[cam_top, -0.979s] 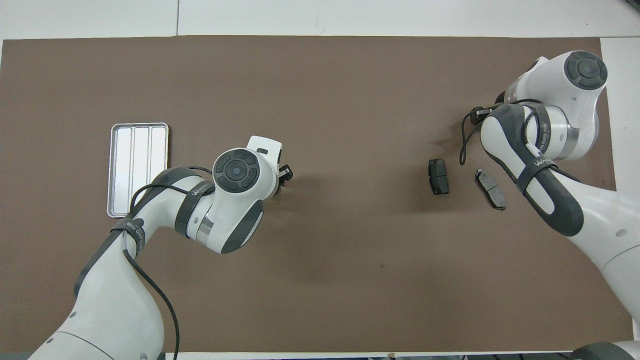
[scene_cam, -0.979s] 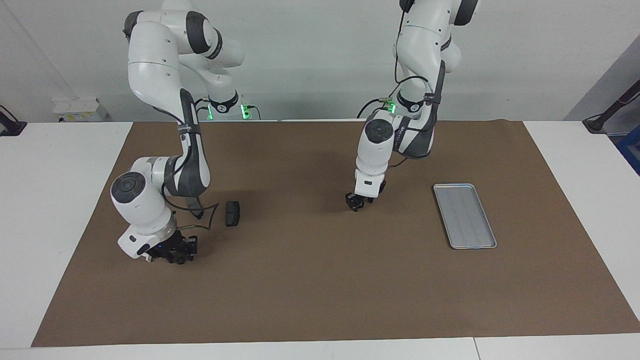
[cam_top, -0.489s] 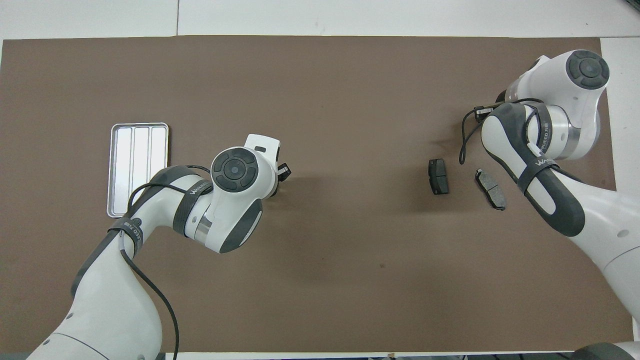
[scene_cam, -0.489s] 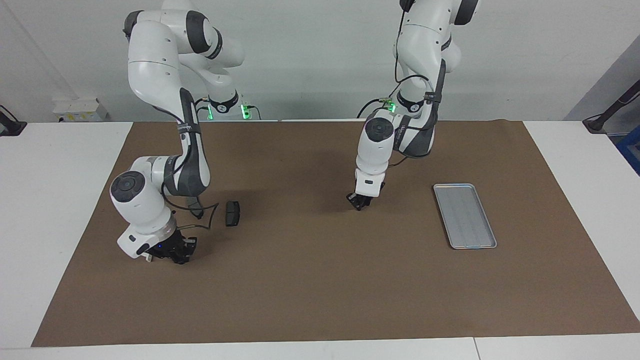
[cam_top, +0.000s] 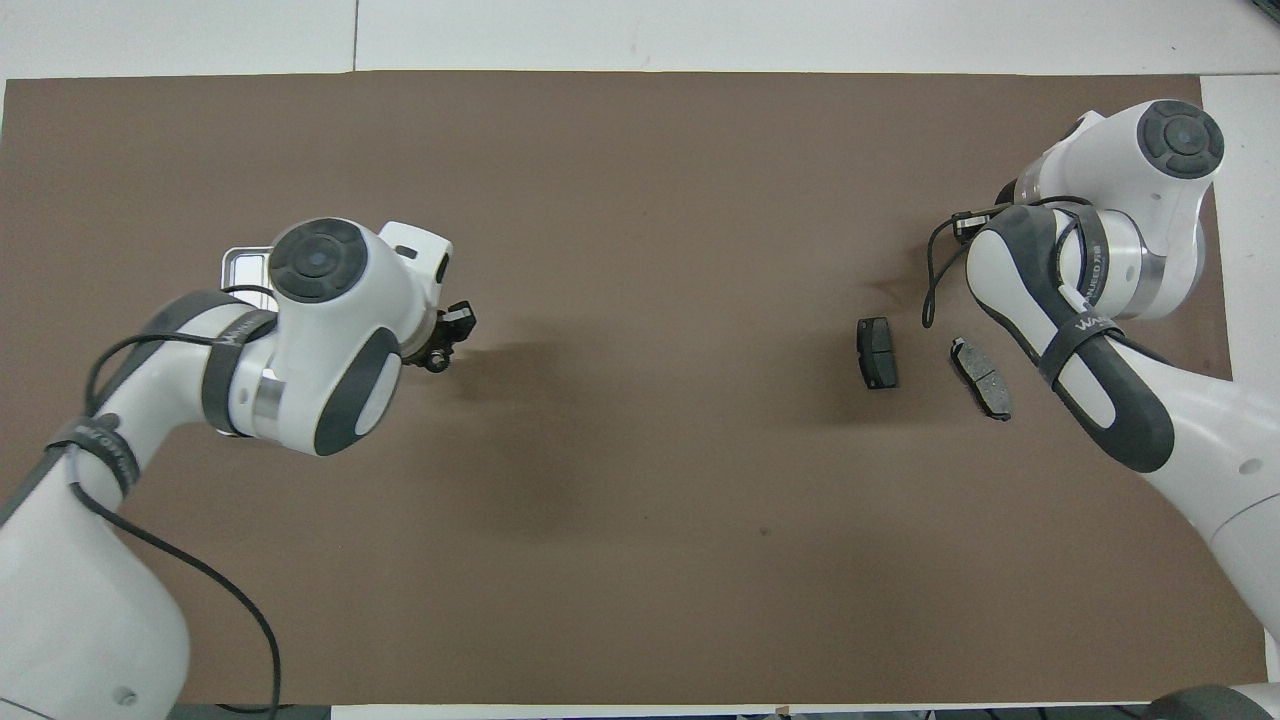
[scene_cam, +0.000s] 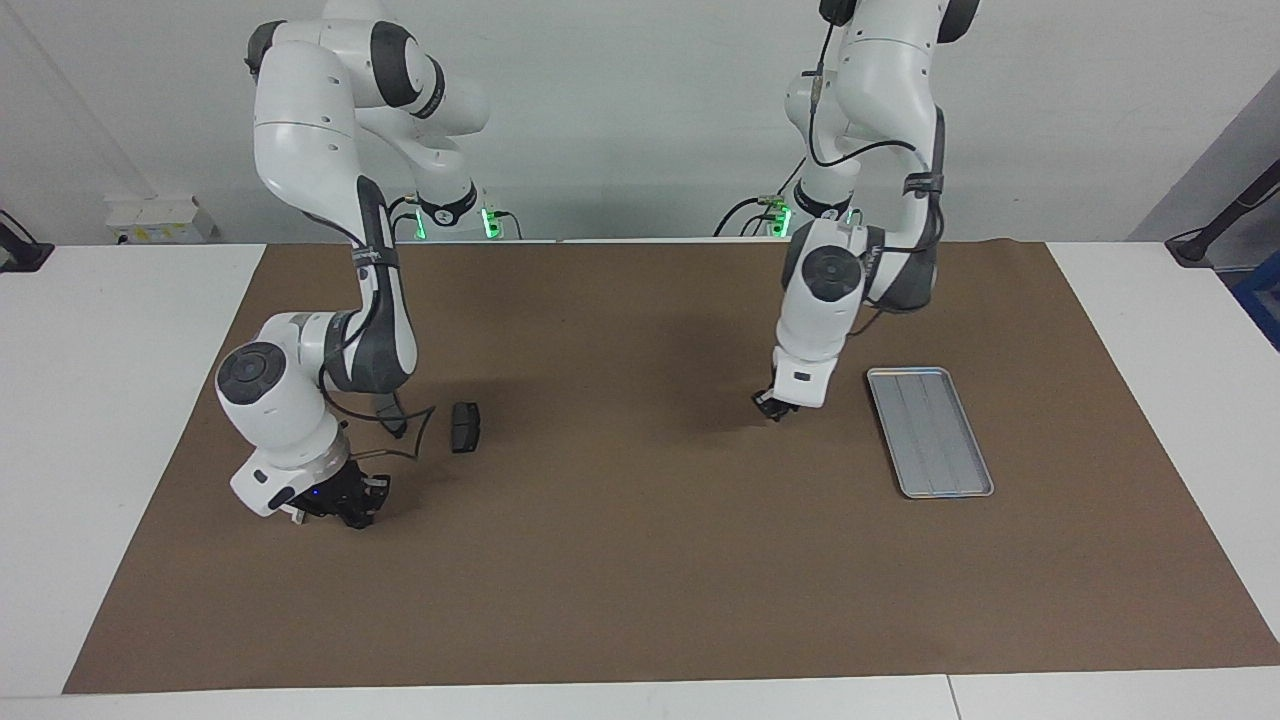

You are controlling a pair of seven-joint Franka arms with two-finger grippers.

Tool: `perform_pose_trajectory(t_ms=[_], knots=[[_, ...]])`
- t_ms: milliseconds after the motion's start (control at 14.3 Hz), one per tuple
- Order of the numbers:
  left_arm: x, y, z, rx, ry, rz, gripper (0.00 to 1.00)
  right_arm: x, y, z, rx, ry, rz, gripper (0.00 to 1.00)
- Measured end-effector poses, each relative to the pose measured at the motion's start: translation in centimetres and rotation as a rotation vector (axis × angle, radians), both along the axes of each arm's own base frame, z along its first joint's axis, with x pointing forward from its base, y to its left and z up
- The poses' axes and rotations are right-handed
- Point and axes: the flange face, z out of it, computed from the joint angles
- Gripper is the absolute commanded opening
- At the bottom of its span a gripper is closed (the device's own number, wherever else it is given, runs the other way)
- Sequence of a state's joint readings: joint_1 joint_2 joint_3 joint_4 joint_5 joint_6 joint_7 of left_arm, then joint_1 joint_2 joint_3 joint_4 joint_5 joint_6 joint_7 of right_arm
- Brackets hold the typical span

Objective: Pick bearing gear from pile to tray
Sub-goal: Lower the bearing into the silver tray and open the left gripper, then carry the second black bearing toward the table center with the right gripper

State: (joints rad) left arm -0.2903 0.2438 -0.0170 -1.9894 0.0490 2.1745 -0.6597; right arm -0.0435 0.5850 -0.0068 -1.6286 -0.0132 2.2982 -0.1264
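Observation:
The silver tray (scene_cam: 930, 430) lies on the brown mat toward the left arm's end; in the overhead view only its corner (cam_top: 238, 264) shows under the left arm. My left gripper (scene_cam: 775, 408) hangs low over the mat beside the tray and also shows in the overhead view (cam_top: 445, 340). I cannot make out anything in it. Two dark brake pads (cam_top: 877, 352) (cam_top: 982, 378) lie toward the right arm's end; one is plain in the facing view (scene_cam: 465, 427). My right gripper (scene_cam: 350, 503) is low over the mat beside them. No gear or white bracket shows.
The brown mat (scene_cam: 600, 560) covers most of the white table. A black cable (scene_cam: 415, 435) loops from the right arm's wrist down beside the brake pads. The right arm is beside the pad nearer to its base.
My left arm has swung from over the middle of the mat toward the tray and now covers most of it from above. The right gripper has shifted only slightly.

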Motion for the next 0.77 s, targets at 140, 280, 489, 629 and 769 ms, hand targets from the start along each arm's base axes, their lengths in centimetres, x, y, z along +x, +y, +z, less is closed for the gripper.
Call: perform_pose_trajectory(t_ms=[140, 280, 489, 629, 769], knots=[[1.1, 7.1, 0.9, -0.008, 0.009, -0.082, 0.00, 0.0, 0.0, 0.1, -0.001, 0.001, 0.000, 0.00], [1.5, 13.6, 0.6, -0.018, 0.026, -0.168, 0.00, 0.1, 0.2, 0.9, -0.001, 0.033, -0.001, 0.00], [0.9, 18.8, -0.7, -0.034, 0.047, -0.300, 0.00, 0.4, 3.1, 6.1, 0.002, 0.120, -0.063, 0.00], [0.4, 18.7, -1.5, -0.041, 0.060, -0.348, 0.00, -0.4, 8.2, 10.8, -0.004, 0.174, -0.145, 0.00], [0.0, 17.9, -2.1, -0.045, 0.066, -0.368, 0.00, -1.8, 14.8, 14.7, -0.017, 0.199, -0.277, 0.00]])
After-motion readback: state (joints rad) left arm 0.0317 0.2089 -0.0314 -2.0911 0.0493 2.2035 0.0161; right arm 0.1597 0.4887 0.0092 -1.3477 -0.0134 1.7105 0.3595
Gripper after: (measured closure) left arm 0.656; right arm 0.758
